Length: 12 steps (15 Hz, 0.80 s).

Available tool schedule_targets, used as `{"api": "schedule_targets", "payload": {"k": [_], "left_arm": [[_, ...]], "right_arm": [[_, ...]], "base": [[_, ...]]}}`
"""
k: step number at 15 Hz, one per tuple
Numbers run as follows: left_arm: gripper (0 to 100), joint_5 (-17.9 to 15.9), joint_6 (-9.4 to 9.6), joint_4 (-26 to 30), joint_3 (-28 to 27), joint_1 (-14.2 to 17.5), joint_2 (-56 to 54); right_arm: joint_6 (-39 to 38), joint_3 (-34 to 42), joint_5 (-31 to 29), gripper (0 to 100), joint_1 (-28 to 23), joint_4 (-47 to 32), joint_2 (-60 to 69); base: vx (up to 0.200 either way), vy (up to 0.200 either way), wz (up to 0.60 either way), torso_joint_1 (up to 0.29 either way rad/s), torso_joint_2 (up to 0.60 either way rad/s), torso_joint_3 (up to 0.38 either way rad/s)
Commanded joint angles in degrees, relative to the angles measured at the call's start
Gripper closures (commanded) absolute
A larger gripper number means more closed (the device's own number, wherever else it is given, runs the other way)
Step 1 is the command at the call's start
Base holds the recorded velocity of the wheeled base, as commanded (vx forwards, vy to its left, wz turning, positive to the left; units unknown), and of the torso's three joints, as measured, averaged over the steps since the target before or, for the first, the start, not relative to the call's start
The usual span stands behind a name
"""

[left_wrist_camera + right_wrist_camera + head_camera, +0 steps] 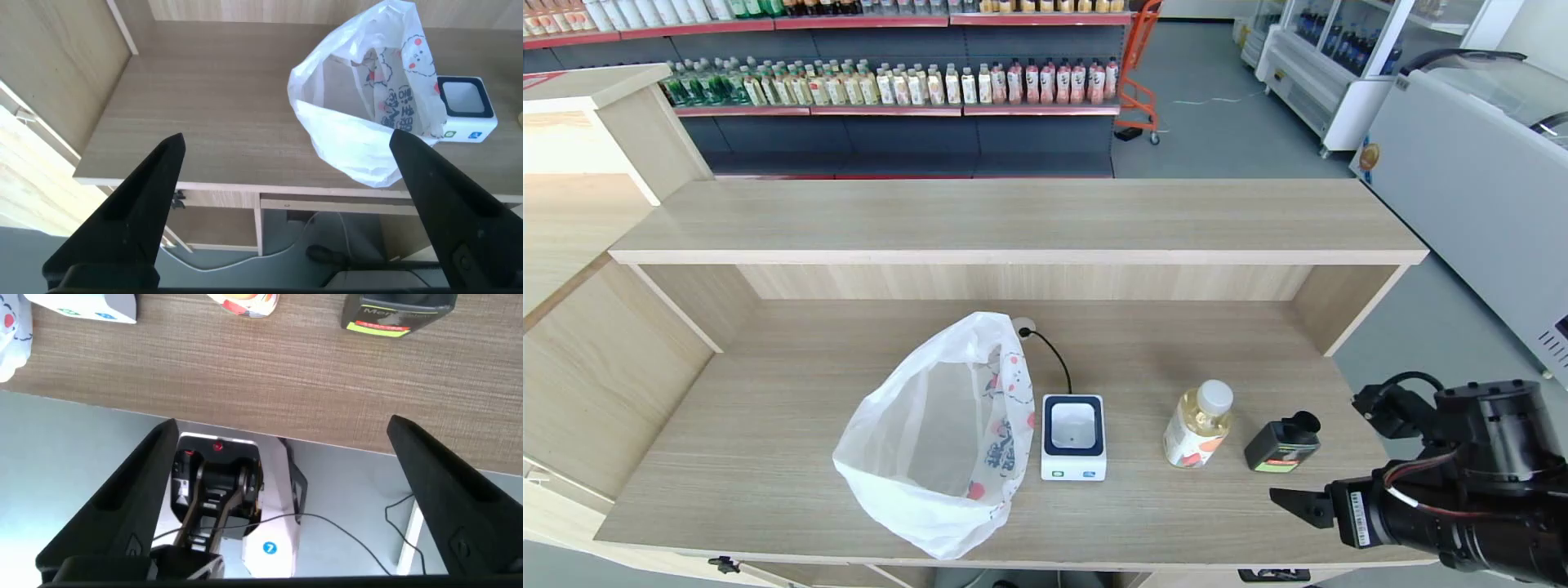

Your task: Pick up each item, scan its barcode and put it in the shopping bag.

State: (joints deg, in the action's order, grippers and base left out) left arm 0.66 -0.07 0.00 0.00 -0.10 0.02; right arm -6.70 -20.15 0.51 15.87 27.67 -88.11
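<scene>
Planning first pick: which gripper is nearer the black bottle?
Right. The right gripper sits off the counter edge by the black bottle; the left gripper is short of the shopping bag.

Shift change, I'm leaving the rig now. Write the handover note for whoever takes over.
Left gripper: jaws open, empty, before the counter's front edge.
Right gripper: jaws open, empty, before the front edge near the black container.
Shopping bag lies open left of the scanner; drink bottle and black container stand right of it.
Done: nothing; bag looks empty.
Left: scan and bag both items.
</scene>
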Motion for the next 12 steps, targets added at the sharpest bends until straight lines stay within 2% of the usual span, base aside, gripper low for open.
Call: {"api": "schedule_targets", "payload": {"k": [1,6,12], "left_arm": [[0,0.0,-0.01,0.0,0.0,0.0,0.0],[0,0.0,-0.01,0.0,0.0,0.0,0.0],[0,0.0,-0.01,0.0,0.0,0.0,0.0]], "right_arm": [[0.1,0.5,0.0,0,0.9,4.0,-6.6],[3.1,0.4,-1.6,0,1.4,19.3,-16.6],[5.7,-0.2,-1.8,0,4.4,32.7,-25.1]], "base": [[0.0,0.0,0.0,0.0,0.0,0.0],[0.0,0.0,0.0,0.0,0.0,0.0],[0.0,0.0,0.0,0.0,0.0,0.0]]}}
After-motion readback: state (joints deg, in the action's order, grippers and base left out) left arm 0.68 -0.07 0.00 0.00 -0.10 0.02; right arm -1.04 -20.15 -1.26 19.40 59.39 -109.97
